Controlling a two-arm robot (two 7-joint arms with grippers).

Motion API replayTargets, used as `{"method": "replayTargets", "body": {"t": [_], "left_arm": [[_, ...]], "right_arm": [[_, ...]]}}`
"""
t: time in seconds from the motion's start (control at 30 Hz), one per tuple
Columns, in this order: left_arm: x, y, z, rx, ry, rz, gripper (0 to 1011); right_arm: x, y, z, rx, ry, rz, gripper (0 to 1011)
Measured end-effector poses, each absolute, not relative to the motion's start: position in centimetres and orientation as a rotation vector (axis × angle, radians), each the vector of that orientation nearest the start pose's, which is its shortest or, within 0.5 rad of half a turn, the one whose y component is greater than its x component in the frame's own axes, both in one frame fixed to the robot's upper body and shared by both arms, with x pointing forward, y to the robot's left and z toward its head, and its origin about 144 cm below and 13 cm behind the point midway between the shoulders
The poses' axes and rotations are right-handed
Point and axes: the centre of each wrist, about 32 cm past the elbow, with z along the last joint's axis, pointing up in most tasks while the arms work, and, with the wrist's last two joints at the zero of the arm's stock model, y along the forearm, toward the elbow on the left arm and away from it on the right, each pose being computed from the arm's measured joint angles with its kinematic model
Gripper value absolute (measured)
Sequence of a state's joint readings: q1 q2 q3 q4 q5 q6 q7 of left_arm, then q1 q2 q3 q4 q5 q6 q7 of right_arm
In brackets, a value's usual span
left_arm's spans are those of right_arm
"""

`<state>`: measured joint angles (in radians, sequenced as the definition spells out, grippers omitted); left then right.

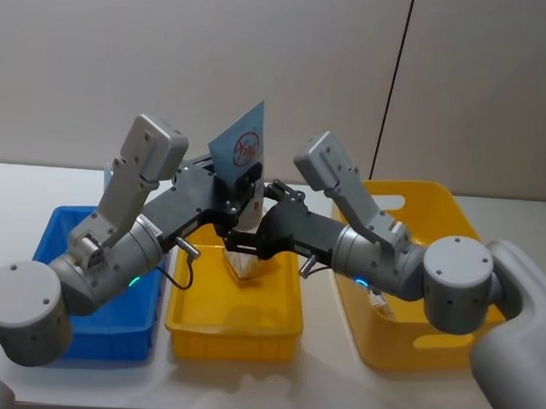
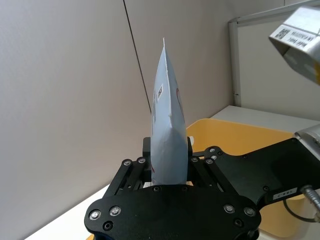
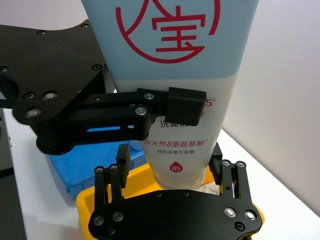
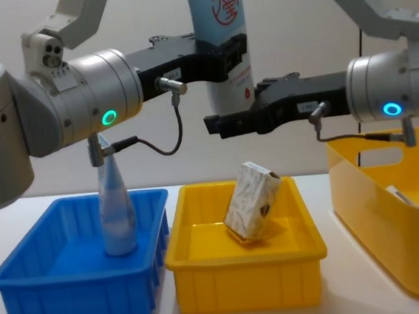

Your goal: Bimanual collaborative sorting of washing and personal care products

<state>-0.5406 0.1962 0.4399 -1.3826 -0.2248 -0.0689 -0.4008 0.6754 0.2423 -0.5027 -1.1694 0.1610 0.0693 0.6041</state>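
Your left gripper (image 4: 226,57) clamps the tube (image 4: 215,8) above the yellow tray (image 4: 242,261); the right gripper (image 3: 170,167), fingers spread around its cap end, hasn't closed—release early and it drops.

Pale-blue tube (image 3: 175,95): red circled "大宝" mark, blue line "天然8重氨基酸", red "B5" dot low down. Smaller print unreadable.

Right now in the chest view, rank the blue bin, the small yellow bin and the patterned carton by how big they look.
1. and 2. Blue bin and small yellow bin: they look about alike, so I won't rank them.
3. Patterned carton, leaning inside the small yellow bin: clearly the smallest.
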Motion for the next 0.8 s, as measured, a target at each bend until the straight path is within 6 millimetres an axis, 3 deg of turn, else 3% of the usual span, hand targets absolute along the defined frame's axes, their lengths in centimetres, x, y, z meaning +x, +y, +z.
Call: {"method": "replayTargets", "body": {"t": [0.3,0.33,0.53,0.8], "left_arm": [[57.47,16.28,126.71,-0.097,-0.339,0.781,277],[57.48,16.28,126.71,-0.097,-0.339,0.782,278],[57.48,16.28,126.72,-0.097,-0.339,0.782,290],[57.47,16.28,126.71,-0.097,-0.339,0.782,546]], "right_arm": [[61.72,-18.27,125.51,-0.224,-0.251,-0.669,737],[61.8,-18.13,125.46,-0.223,-0.251,-0.673,658],[61.86,-18.07,125.41,-0.222,-0.252,-0.677,645],[61.89,-18.12,125.35,-0.215,-0.248,-0.681,640]]}}
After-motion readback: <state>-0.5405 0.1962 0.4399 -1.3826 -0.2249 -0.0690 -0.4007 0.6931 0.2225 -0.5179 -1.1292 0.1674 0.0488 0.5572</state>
